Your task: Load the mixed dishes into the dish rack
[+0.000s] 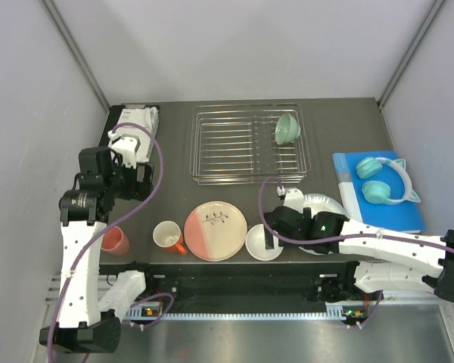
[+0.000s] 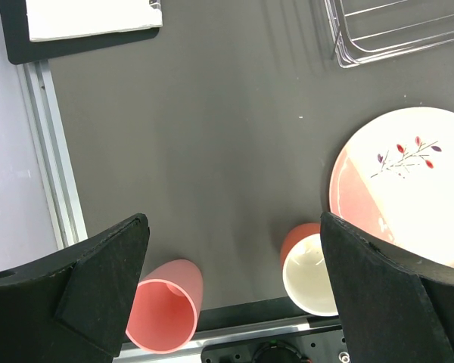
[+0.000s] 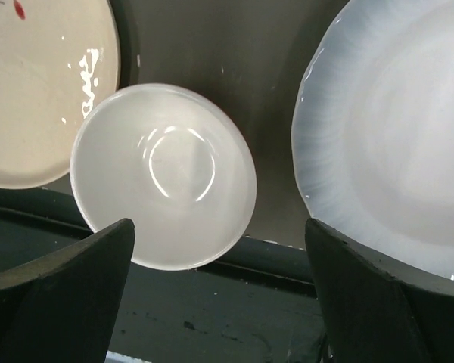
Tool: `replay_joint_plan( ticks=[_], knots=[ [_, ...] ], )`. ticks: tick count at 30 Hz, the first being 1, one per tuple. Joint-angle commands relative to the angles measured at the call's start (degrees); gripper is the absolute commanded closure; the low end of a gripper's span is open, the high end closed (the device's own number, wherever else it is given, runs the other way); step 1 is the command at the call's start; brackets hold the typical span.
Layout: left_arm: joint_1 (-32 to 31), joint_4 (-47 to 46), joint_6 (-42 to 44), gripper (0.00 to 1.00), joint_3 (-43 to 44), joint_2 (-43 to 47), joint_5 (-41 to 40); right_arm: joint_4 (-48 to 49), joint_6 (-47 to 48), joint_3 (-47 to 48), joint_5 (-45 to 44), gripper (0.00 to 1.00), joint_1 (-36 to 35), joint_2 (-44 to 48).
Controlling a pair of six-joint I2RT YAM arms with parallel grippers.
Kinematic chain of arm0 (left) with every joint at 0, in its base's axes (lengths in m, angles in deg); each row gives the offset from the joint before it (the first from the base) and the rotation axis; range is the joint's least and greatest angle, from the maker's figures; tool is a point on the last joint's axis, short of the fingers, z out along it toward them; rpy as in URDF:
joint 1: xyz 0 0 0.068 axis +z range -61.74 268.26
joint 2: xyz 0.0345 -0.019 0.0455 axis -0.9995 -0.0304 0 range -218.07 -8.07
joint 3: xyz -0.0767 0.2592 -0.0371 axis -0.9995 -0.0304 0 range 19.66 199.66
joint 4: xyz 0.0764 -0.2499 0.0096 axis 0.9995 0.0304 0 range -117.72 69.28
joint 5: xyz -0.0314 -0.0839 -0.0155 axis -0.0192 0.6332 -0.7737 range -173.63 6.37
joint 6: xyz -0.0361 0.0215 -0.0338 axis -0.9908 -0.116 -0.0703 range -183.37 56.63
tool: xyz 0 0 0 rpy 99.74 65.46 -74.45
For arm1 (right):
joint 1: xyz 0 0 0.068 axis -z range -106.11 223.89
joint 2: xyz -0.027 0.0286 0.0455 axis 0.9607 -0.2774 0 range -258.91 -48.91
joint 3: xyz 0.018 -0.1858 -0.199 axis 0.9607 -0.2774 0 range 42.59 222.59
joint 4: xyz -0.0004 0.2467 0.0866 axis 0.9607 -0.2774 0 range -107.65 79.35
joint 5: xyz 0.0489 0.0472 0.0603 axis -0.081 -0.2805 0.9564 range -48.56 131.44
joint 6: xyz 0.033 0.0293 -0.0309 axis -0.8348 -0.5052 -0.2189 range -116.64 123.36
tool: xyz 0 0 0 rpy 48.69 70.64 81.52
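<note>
The wire dish rack [image 1: 246, 180] stands at the back of the table and holds a mint green bowl [image 1: 287, 128] on its side at its right end. Along the front edge sit an upright salmon cup [image 1: 115, 240], an orange mug [image 1: 168, 236], the pink-and-cream plate [image 1: 216, 231], a small white bowl [image 1: 263, 242] and a larger white plate [image 1: 325, 204], partly under my right arm. My left gripper [image 1: 132, 181] is open and empty, high above the cup [image 2: 163, 306] and mug [image 2: 312, 272]. My right gripper [image 1: 272, 231] is open and empty over the white bowl [image 3: 163, 174], beside the white plate [image 3: 393, 144].
A black tray with white papers [image 1: 132, 125] sits at the back left. Teal headphones [image 1: 386, 181] lie on a blue book [image 1: 378, 212] at the right. Grey walls close in the table on three sides.
</note>
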Motion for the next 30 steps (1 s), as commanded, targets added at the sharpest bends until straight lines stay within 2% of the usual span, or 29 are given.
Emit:
replay_joint_plan(
  ticks=[1, 15, 20, 27, 30],
  knots=[
    [0.06, -0.56, -0.84, 0.01, 2.11, -0.26, 0.86, 4.16, -0.73, -1.46, 5.87, 0.09, 0.60, -3.00],
    [0.15, -1.00, -0.84, 0.01, 2.03, 1.58, 0.77, 9.00, 1.73, -2.17, 10.01, 0.20, 2.36, -12.24],
    [0.15, -1.35, -0.05, 0.01, 0.80, 2.90, 0.60, 10.22, 2.87, -1.82, 11.06, 0.34, 2.54, -15.57],
    [0.06, -1.53, 0.48, 0.01, -0.08, 4.22, 0.77, 10.40, 4.11, 0.03, 11.41, 0.46, 2.97, -19.45],
    [0.15, -1.53, 0.57, 0.01, 0.00, 4.39, 0.68, 10.05, 4.28, 0.82, 11.15, 0.55, 2.89, -19.89]
  ],
)
